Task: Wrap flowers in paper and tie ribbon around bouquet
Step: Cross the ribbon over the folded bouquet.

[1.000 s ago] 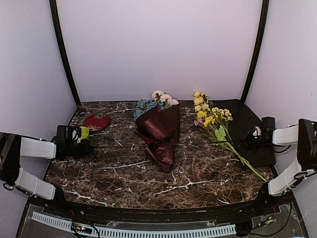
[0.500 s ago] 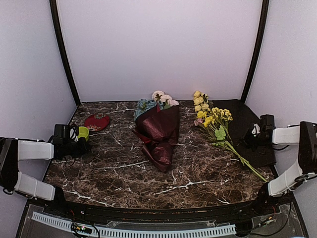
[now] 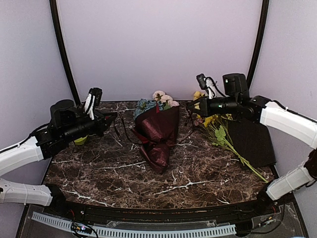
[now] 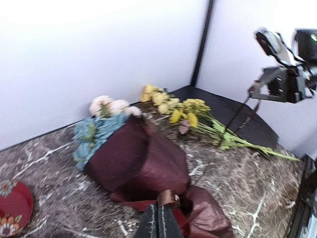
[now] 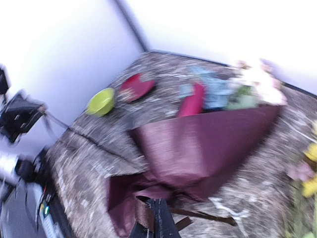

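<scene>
The left gripper [image 3: 110, 119], clenched on one end of the ribbon [image 3: 124, 133], hovers beside the bouquet [image 3: 158, 131] lying mid-way across the marble table [image 3: 208, 173]; the right gripper [image 3: 192, 105] pinches the other end. The thin, limp cord probably slips easily and is best pinched near its ends. The wrist views show it nipped between shut fingertips.

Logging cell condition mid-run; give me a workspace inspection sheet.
Surface: brown marbled table, no spills seen.
Job's things: bouquet lying wrapped in burgundy paper; ribbon strung out to both sides.
Clutter: yellow-blossomed stems, flat black sheet, red heart-shaped dish, green bowl.
Grippers: left gripper and right gripper each shut on a ribbon end.
Cables: wrist cables looped on both arms.
Surroundings: white walls, black corner poles.
</scene>
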